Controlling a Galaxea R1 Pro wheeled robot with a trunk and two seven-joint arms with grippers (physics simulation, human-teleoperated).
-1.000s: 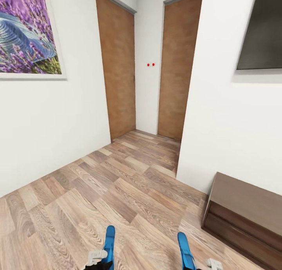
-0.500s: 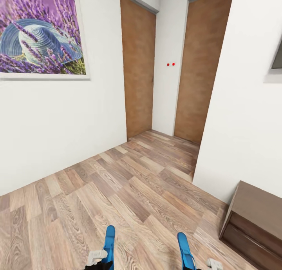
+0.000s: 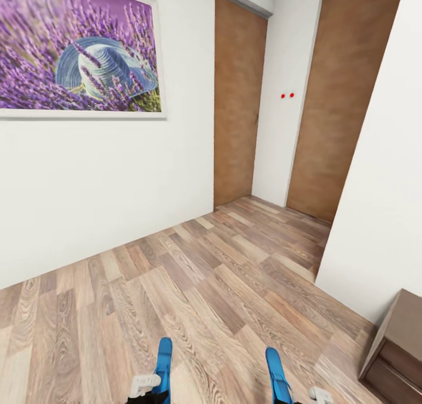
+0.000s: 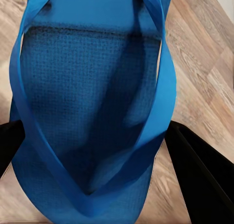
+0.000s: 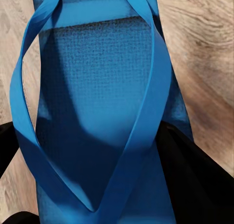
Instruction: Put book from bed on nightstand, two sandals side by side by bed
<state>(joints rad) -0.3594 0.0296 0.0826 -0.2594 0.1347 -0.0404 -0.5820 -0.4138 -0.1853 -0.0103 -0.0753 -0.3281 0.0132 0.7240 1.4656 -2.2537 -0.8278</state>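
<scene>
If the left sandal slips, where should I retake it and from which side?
I'd take the left sandal at its toe end, where the straps meet, coming in lengthwise from that end so the left hand closes across the sole's width, as now. The sole is flat, and the raised straps leave its edges free there.

Even, bright light fills the hall ahead of me; walls [image 3: 105,181] glow white without glare. My wrist cameras render each blue sandal [image 4: 92,112] soft and blurred, shadowed between the straps.
</scene>
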